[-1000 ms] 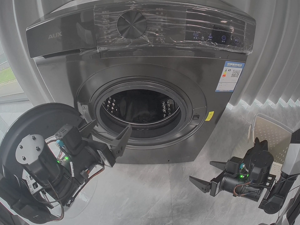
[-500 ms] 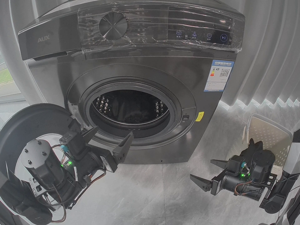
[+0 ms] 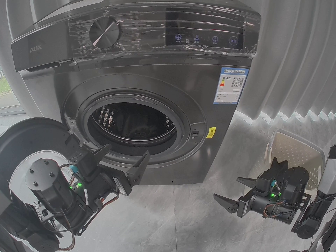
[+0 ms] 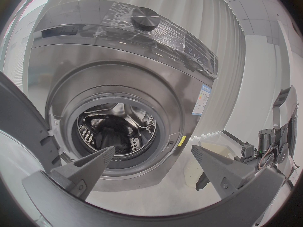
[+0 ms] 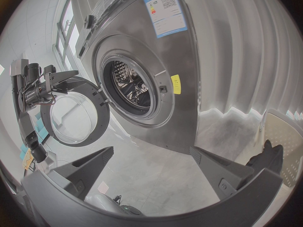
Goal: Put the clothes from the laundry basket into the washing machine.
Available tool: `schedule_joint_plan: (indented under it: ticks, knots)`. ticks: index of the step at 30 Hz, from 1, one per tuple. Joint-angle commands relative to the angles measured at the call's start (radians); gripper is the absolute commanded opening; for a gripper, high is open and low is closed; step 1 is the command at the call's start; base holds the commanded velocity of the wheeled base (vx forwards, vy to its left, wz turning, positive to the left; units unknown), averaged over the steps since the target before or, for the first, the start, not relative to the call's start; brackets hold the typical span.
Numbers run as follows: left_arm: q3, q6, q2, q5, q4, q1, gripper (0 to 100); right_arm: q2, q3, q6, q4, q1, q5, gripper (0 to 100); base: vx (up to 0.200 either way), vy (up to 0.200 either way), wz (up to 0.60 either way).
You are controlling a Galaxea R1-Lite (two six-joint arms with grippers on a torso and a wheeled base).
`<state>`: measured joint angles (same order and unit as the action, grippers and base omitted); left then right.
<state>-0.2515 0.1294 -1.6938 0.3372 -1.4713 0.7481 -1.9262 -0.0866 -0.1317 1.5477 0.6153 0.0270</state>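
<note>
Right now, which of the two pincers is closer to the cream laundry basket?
The right pincer, on the same side as the cream perforated plastic laundry basket; the left pincer hangs before the open grey washing machine.

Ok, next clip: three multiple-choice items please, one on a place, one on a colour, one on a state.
1. Relative to the washing machine, the laundry basket stands: A on top; B on the floor beside it; C inside.
2. The garment in the basket is: A black; B red; C white.
3. The machine's door is: A shut; B swung open; C removed.
B, it sits on the floor; A, dark cloth against its cream wall; B, it hangs open on its hinge.
</note>
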Motion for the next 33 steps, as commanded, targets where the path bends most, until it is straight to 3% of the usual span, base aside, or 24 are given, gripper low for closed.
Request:
schedule_joint_plan:
  ticks: [1,4,13,23,24,26,29,31,33]
  knots:
    - [0.006,0.003,-0.015,0.000,-0.017,0.004,100,0.010,-0.002,0.000,0.000,-0.002,0.001,100,0.000,0.000,0.00]
    - [0.020,-0.002,-0.032,0.000,-0.041,0.004,100,0.015,-0.004,0.000,0.000,-0.005,0.001,100,0.000,0.000,0.00]
    - [0.040,-0.005,-0.056,0.000,-0.075,0.011,100,0.035,-0.012,0.009,0.002,-0.006,-0.007,100,0.000,-0.200,0.00]
    - [0.070,-0.011,-0.040,0.003,-0.078,0.030,100,0.095,-0.027,-0.002,0.002,-0.031,-0.021,100,0.000,0.000,0.00]
    - [0.078,-0.014,-0.023,0.014,-0.078,0.028,100,0.111,-0.032,0.006,0.002,-0.045,-0.022,100,0.000,0.000,0.00]
    - [0.104,-0.057,0.088,0.066,-0.070,0.020,100,0.211,-0.041,0.043,0.002,-0.052,-0.030,100,0.000,0.000,0.00]
    - [0.155,-0.086,0.180,0.077,-0.067,0.010,100,0.306,-0.027,0.044,0.000,-0.051,-0.068,100,0.000,0.000,0.00]
    - [0.215,-0.093,0.255,0.077,-0.058,-0.030,100,0.380,0.001,0.047,-0.004,-0.066,-0.114,100,0.000,0.000,0.00]
    - [0.251,-0.085,0.313,0.078,-0.043,-0.056,100,0.469,0.031,0.050,-0.011,-0.097,-0.131,100,0.000,0.000,0.00]
